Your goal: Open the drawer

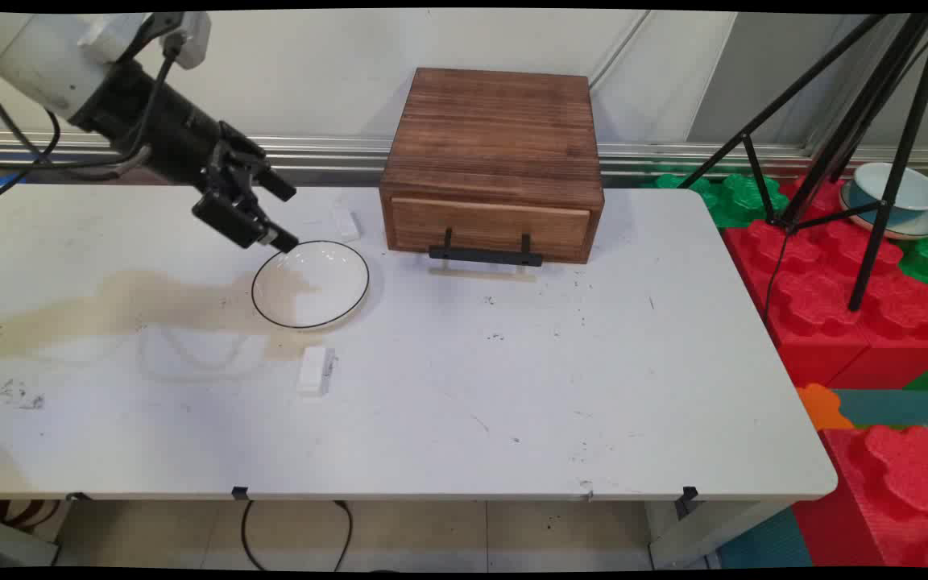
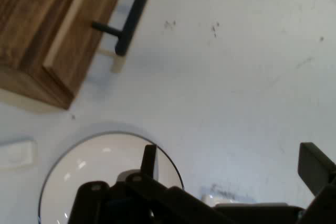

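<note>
The white desk (image 1: pixel 448 387) was scuffed with small dark marks and carried the arm's pale brownish shadow (image 1: pixel 109 310) across its left part. On it lay a white plate with a thin dark rim (image 1: pixel 311 284), toward the back left. Just in front of the plate lay a small white block (image 1: pixel 315 370), and another small white piece (image 1: pixel 345 222) lay behind it. A wooden drawer box with a black handle (image 1: pixel 495 165) stood at the back middle, to the right of the plate.
</note>
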You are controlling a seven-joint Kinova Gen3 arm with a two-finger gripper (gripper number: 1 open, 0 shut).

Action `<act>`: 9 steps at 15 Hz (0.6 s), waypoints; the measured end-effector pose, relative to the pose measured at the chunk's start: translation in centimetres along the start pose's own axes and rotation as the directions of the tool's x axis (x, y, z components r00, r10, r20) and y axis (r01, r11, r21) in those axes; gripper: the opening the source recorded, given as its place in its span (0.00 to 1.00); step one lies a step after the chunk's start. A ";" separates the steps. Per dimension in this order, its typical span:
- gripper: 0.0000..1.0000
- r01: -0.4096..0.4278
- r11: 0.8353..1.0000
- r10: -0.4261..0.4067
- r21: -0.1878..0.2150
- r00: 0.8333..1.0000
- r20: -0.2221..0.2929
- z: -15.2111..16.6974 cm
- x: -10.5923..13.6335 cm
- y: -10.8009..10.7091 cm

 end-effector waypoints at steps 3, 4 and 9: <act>1.00 -0.012 1.000 0.012 0.001 1.000 -0.013 0.4 1.0 -0.6; 1.00 -0.021 1.000 0.021 -0.002 1.000 -0.019 0.8 1.6 -0.9; 1.00 -0.060 0.998 0.060 -0.019 0.998 -0.025 2.9 4.0 -1.6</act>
